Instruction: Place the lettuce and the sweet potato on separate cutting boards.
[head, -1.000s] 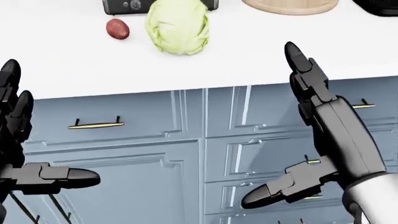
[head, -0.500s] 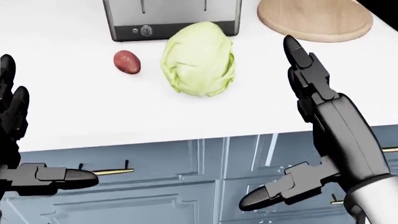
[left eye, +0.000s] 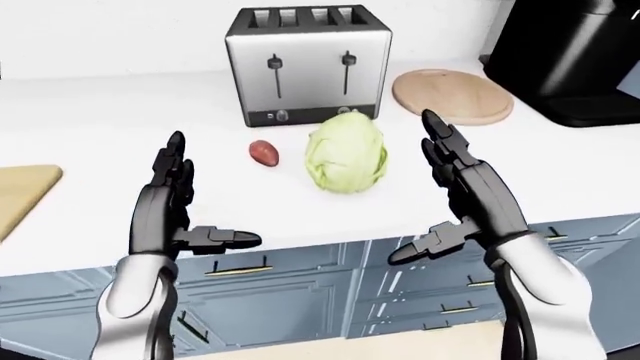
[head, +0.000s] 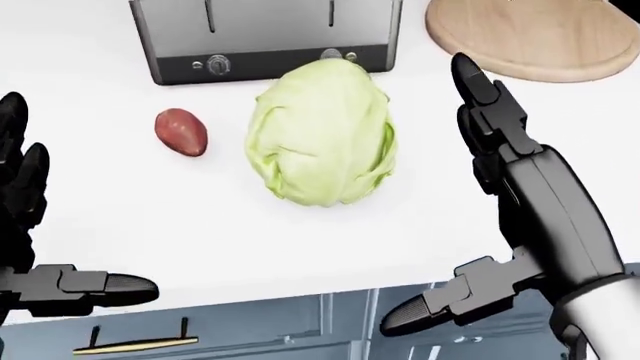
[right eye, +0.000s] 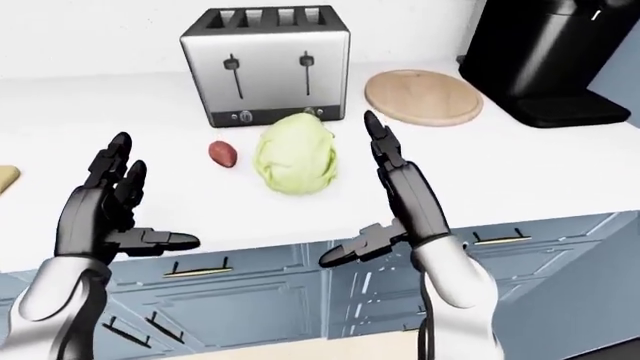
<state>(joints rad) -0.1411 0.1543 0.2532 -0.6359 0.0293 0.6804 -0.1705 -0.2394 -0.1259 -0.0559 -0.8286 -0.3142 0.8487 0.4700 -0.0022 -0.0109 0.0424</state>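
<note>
Lettuce (head: 320, 142) — pale, leafy, egg-shaped

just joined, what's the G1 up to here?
Nothing is grasped. Both hands are open: the left hand hangs apart from the sweet potato, the right hand beside the lettuce. Both vegetables lie on the counter near the toaster, off the round cutting board and the board at the left edge.

No readable text, brand, number or sign anywhere — the toaster (left eye: 308, 64) bears only unmarked knobs.
</note>
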